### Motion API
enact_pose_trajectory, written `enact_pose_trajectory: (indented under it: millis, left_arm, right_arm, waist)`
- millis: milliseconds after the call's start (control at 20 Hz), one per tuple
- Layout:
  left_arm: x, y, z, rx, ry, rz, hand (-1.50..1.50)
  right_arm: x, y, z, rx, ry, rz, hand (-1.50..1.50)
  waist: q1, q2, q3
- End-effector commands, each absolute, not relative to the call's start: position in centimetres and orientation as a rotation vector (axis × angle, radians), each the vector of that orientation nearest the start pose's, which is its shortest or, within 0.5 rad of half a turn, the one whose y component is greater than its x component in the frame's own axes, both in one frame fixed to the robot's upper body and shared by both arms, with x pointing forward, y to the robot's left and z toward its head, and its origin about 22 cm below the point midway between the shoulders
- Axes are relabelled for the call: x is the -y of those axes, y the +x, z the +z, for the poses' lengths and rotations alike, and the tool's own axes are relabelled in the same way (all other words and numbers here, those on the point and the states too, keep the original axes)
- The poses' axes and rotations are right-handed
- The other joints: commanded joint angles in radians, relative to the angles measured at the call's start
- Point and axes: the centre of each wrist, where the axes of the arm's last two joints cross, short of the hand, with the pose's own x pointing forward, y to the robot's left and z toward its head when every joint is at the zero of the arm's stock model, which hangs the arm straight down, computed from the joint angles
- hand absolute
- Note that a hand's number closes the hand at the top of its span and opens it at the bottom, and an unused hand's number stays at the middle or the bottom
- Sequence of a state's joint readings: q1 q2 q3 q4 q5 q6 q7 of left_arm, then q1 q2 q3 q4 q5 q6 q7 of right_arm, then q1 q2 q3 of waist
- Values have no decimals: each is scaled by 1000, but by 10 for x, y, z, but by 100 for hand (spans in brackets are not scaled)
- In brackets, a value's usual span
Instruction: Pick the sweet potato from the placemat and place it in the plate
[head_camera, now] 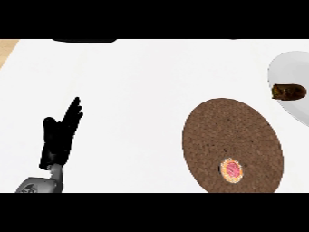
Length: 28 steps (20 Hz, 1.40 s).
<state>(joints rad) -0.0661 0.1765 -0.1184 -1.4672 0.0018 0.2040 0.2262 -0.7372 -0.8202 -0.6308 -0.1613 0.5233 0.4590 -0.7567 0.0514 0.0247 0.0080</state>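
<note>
The left hand point(58, 136) shows at the lower left of the head view, rising from its grey forearm point(40, 185) near the bottom edge. Its fingers are straight and point up and slightly to the right, with the thumb standing off to the left side. It holds nothing and touches nothing but rests open above the white counter point(130, 90). The right hand does not show anywhere in the view.

Well to the right of the hand lies the placemat point(230, 136), a dark brown oval with a woven look, flat on the counter and reaching down to the lower edge of the scene. On its lower part sits a small round object point(232, 170) with an orange rim and a pink, speckled middle; what it is cannot be told.

Farther out, at the upper right, the plate point(304, 72) is white and cut off by the right edge. The sweet potato point(288, 92) lies in it, on the plate's left part: a short, lumpy, dark brown piece with lighter brown patches, well apart from the hand and clear of the placemat.

A dark shape point(84, 41) sits at the counter's far edge, mostly out of view.
</note>
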Motion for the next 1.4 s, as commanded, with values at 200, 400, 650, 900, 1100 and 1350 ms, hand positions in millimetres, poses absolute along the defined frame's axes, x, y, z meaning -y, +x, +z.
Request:
enact_pose_trajectory:
  millis: [200, 400, 650, 900, 1100, 1350]
  left_arm:
    - [-237, 260, -4, 1320, 196, -71, 0]
    - [-236, 264, 4, 1324, 193, -87, 0]
    - [-239, 258, -4, 1314, 194, -86, 0]
    - [-238, 254, -15, 1314, 194, -85, 0]
    - [-238, 257, -11, 1314, 180, -81, 0]
    - [-245, 263, -1, 1324, 212, -75, 0]
  right_arm:
    - [527, 302, 62, 1683, -307, 350, -150]
    - [543, 299, 91, 1674, -339, 335, -150]
    - [542, 290, 71, 1644, -411, 317, -150]
    - [548, 281, 68, 1631, -425, 327, -150]
    - [553, 274, 68, 1629, -463, 308, -150]
    - [565, 264, 77, 1647, -486, 278, -150]
  waist:
    - [5, 4, 0]
    - [7, 3, 1]
    - [18, 8, 3]
    - [11, 5, 1]
    - [16, 9, 3]
    - [15, 10, 6]
